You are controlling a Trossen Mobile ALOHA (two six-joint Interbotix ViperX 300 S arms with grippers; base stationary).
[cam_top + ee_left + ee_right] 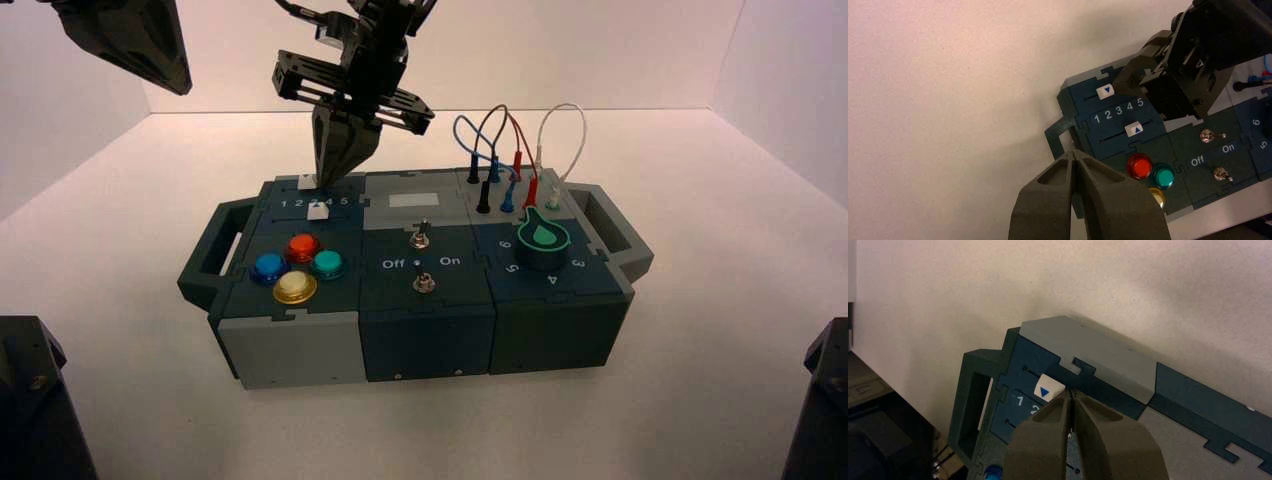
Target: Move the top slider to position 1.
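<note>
The top slider (307, 182) (1106, 91) (1049, 389) is a small white knob with a blue triangle in a thin black slot, at the far left of the box. In the left wrist view it sits about over the numeral 2, just past the printed 1 (1096, 119) (1019, 401). My right gripper (335, 178) (1071, 393) is shut with nothing in it. Its tips are down at the slot, right beside the knob on the higher-number side. My left gripper (1074, 152) is shut and empty, hanging off the box's left end, with its arm (130, 40) raised at the back left.
A second white slider (318, 211) (1134, 129) lies below the number scale. Red (302, 247), teal, blue and yellow buttons are in front of it. Two silver toggles (422, 238) stand mid-box, with a green knob (542, 238) and looped wires (505, 150) on the right. The box has a handle (212, 250) at each end.
</note>
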